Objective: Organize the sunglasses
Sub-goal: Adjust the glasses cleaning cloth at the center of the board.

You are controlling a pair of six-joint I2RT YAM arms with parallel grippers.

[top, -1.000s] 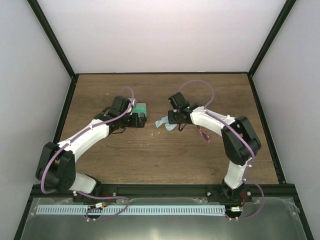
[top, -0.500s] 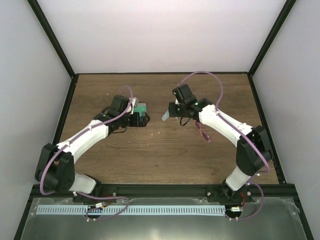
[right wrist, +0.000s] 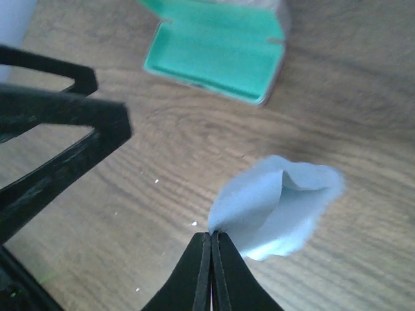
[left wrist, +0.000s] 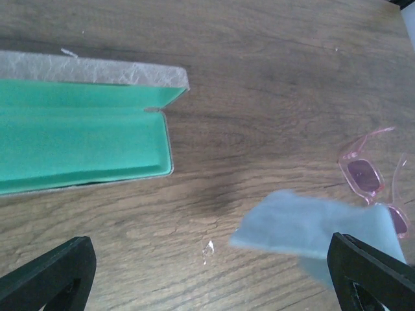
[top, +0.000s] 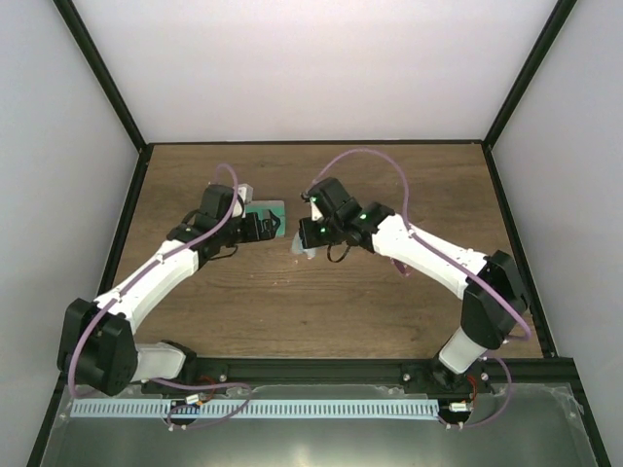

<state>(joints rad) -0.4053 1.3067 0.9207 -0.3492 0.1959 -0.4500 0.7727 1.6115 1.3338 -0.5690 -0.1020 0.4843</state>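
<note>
The sunglasses (left wrist: 368, 177), pink-lensed with thin pink frames, lie on the wood at the right of the left wrist view, partly behind the cloth. From above they show just below the right arm (top: 400, 267). My right gripper (right wrist: 211, 236) is shut on a corner of the light blue cloth (right wrist: 279, 207) and holds it above the table (top: 304, 245). The grey case (left wrist: 78, 136) lies open, green inside up (right wrist: 214, 52) (top: 266, 207). My left gripper (left wrist: 207, 285) is open and empty, just near the case (top: 269, 227).
The left arm's black fingers (right wrist: 58, 129) fill the left side of the right wrist view, close to the cloth. Black frame rails and white walls border the wooden table (top: 321, 311).
My right gripper has swung left with the cloth, away from the sunglasses and towards the case. My left arm has pulled back a little to the left.
</note>
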